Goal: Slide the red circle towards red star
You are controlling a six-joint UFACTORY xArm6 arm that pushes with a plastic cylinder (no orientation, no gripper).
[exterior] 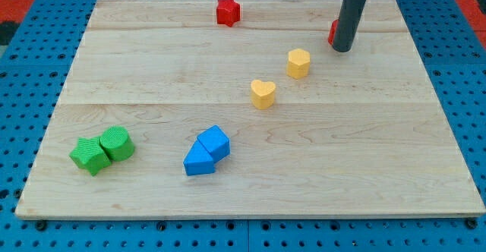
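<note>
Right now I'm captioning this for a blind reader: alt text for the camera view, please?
My tip sits against a mostly hidden red block near the board's top right; the red star lies top centre. Two yellow, two blue and two green blocks sit lower.

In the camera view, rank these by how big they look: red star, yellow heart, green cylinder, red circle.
1. green cylinder, though nearness to the camera may enlarge it.
2. yellow heart and red star: look alike.
3. red circle: only a sliver shows behind my tip, so unsure.
</note>
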